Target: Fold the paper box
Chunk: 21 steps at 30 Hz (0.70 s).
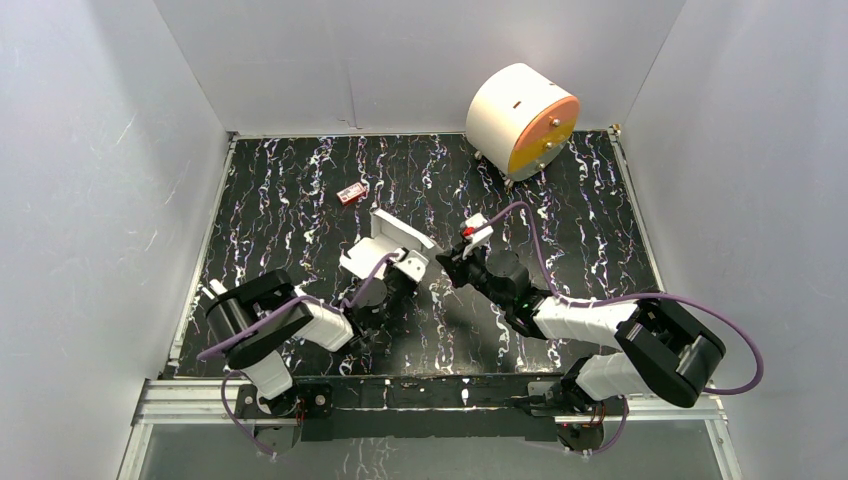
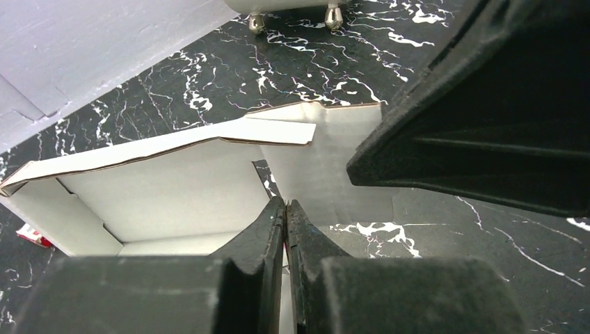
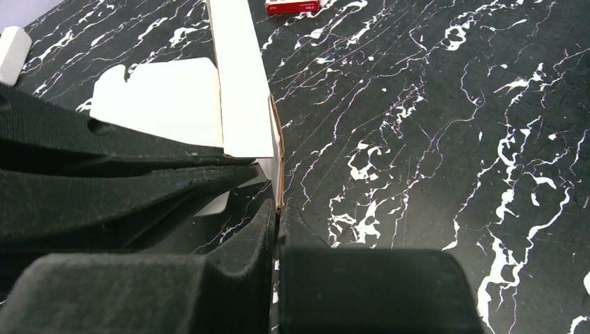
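The paper box, partly erected, stands mid-frame on the worktop. The left hand is barely open, holding nothing. The right hand is closed on a side flap's edge. Step in hand: raising the walls. The next move calls for turning the held flap inward along its crease.

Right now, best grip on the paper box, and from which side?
On the paper box, likely the upright wall's top edge, from above: thin sheet standing off the table, so a tool can straddle it; the tabbed panel lies flat.
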Each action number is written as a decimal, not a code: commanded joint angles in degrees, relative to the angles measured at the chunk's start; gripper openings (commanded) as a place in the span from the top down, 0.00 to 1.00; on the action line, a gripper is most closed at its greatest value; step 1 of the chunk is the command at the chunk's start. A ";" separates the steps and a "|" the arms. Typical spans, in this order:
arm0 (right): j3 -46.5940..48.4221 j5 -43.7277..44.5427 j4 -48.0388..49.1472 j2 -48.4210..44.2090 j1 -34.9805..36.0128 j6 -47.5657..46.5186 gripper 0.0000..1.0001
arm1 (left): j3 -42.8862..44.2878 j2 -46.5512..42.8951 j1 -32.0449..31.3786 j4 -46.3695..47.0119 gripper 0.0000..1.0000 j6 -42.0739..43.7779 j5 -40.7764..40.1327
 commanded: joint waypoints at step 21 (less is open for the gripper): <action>2.73 -1.31 5.10 10.68 -0.07 -12.50 1.00 | -6.75 -12.92 5.49 -5.82 0.65 -31.82 7.67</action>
